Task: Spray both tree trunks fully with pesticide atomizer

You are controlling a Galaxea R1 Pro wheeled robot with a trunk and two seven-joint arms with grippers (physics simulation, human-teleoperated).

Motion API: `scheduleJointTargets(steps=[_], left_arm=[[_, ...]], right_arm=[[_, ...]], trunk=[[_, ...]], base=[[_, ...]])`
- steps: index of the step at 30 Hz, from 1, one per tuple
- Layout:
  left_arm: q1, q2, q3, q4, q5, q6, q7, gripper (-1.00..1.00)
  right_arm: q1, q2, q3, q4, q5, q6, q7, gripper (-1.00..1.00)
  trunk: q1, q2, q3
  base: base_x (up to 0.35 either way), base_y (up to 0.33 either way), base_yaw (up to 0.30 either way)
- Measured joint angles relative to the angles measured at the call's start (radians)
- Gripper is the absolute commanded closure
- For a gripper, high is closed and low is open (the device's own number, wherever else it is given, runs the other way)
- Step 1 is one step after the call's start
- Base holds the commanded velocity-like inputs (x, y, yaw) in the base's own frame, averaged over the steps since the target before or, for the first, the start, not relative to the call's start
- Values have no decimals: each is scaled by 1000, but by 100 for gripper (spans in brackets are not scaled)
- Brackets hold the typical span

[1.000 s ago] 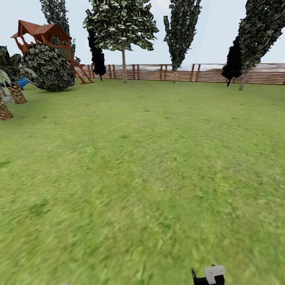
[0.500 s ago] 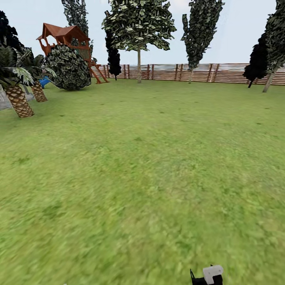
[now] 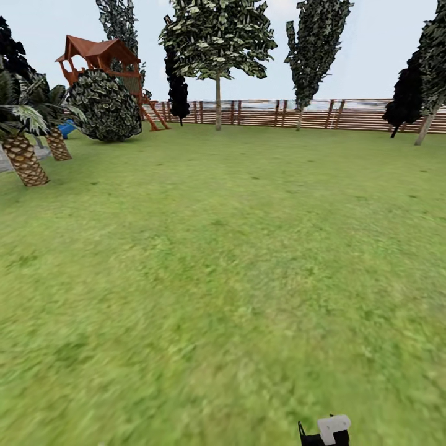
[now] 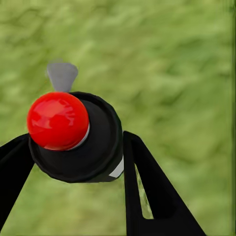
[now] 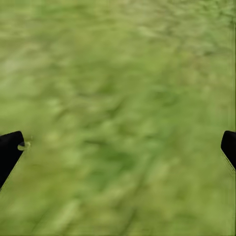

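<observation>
A: Left gripper (image 4: 73, 162) status?

B: Clamped on the pesticide atomizer (image 4: 76, 137). Black body sits between the two fingers, red cap pointing at the wrist camera, grey nozzle tab just past the cap, grass below.

A: Right gripper (image 5: 118, 147)?

B: Spread wide, nothing between the fingers, lawn (image 5: 123, 88) beneath. A white-and-black part of the robot pokes in at the head view's bottom edge; can't tell which part.

A: Trees?

B: Far ahead of both claws. The pale-trunked tree (image 3: 217, 37) stands at the fence (image 3: 310, 114), trunk (image 3: 218, 105) thin from here. A second one (image 3: 313, 43) is to its right, also at the fence. Playhouse (image 3: 102, 59), round bush (image 3: 104, 105) and palm (image 3: 21, 145) are off to the left, not targets.

A: Step in hand?

B: Judging by the pickup done and no trunk in reach: drive to the first tree. Best practice: keep the left claw's squeeze steady so the can doesn't tip, hold the arm low while rolling, head for the pale trunk, stop near enough that the nozzle faces bark squarely. Don't fire early; spray would fall on grass.
</observation>
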Motion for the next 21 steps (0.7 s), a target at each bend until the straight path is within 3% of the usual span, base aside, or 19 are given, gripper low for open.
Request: scheduleJointTargets(steps=[21], left_arm=[[0,2,2,0,0,0,0,100]], right_arm=[[0,6,0,1,-2,3,3,-100]], trunk=[[0,0,0]], base=[[338,0,0]])
